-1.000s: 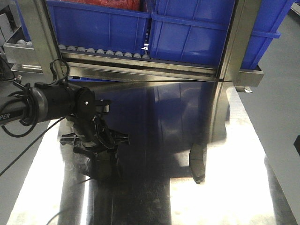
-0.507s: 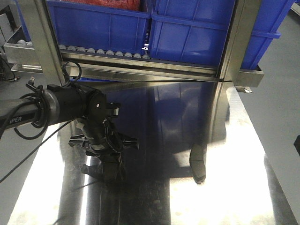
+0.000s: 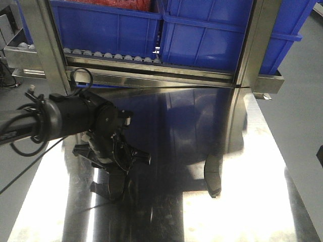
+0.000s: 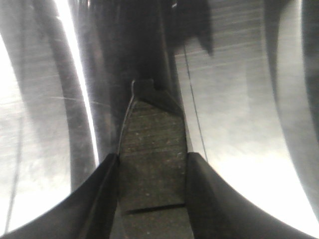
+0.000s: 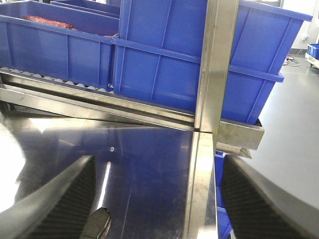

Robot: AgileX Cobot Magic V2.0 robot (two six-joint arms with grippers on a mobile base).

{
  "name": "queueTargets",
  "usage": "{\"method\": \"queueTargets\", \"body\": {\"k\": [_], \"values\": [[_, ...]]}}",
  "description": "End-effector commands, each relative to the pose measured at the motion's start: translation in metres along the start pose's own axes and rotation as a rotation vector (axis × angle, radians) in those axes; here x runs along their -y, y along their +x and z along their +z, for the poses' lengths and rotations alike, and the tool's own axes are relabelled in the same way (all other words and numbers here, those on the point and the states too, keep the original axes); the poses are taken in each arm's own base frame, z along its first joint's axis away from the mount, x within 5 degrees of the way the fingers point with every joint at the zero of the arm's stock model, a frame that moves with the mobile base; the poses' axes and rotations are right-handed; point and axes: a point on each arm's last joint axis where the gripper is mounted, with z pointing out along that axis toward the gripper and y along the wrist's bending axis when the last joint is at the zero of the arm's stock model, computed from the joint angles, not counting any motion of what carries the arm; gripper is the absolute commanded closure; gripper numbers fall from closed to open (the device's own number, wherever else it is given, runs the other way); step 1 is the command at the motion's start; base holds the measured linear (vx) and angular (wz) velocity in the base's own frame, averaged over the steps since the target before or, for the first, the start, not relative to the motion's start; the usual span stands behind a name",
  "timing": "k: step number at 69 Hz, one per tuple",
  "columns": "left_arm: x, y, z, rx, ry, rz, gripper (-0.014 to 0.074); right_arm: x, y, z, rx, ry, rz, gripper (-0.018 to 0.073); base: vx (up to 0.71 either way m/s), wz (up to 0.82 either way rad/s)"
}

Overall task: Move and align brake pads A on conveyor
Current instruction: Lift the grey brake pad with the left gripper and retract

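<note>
Left end effector (image 4: 152, 157) clasping one brake pad (image 4: 153, 179), second pad (image 3: 212, 176) apart

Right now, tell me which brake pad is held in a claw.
The pad gripped by the left claw; the other pad lies free on the steel table, untouched.

Factory or warehouse workstation, blue plastic storage bins (image 3: 212, 40) on a steel roller rack (image 3: 116, 55), polished steel table (image 3: 252, 201)

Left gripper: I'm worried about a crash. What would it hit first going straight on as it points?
The steel table. The left gripper points down at it, shut on a brake pad that sticks out past the fingertips, so the pad's end would likely touch first; the gap is unclear.
</note>
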Motion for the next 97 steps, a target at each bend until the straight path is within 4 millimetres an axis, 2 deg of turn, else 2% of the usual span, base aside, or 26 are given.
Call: {"method": "queueTargets", "body": {"k": [1, 10, 20, 31, 40, 54, 66, 78, 86, 97], "values": [[0.000, -0.007, -0.054, 0.172, 0.038, 0.016, 0.0603, 0.001, -0.015, 0.000, 0.090, 0.009, -0.006, 0.0054, 0.00, 0.00], [-0.008, -0.003, -0.087, 0.261, 0.029, 0.043, 0.0603, 0.001, -0.015, 0.000, 0.090, 0.009, -0.006, 0.0054, 0.00, 0.00], [-0.021, 0.016, -0.117, 0.378, 0.043, 0.068, 0.0603, 0.001, -0.015, 0.000, 0.090, 0.009, -0.006, 0.0054, 0.00, 0.00], [-0.041, 0.054, -0.143, 0.505, 0.085, 0.079, 0.0603, 0.001, -0.015, 0.000, 0.090, 0.009, -0.006, 0.0054, 0.00, 0.00], [-0.060, 0.093, -0.168, 0.633, 0.139, 0.085, 0.0603, 0.001, -0.015, 0.000, 0.090, 0.009, -0.006, 0.0054, 0.00, 0.00], [-0.091, 0.153, -0.196, 0.837, 0.199, 0.099, 0.0602, 0.001, -0.015, 0.000, 0.090, 0.009, -0.006, 0.0054, 0.00, 0.00], [-0.115, 0.203, -0.209, 0.992, 0.256, 0.098, 0.0602, 0.001, -0.015, 0.000, 0.090, 0.009, -0.006, 0.0054, 0.00, 0.00], [-0.135, 0.250, -0.201, 1.112, 0.319, 0.093, 0.0602, 0.001, -0.015, 0.000, 0.090, 0.009, -0.006, 0.0054, 0.00, 0.00], [-0.140, 0.266, -0.191, 1.145, 0.313, 0.174, 0.0602, 0.001, -0.015, 0.000, 0.090, 0.009, -0.006, 0.0054, 0.00, 0.00], [-0.139, 0.271, -0.190, 1.163, 0.306, 0.241, 0.0602, 0.001, -0.015, 0.000, 0.090, 0.009, -0.006, 0.0054, 0.00, 0.00]]}}
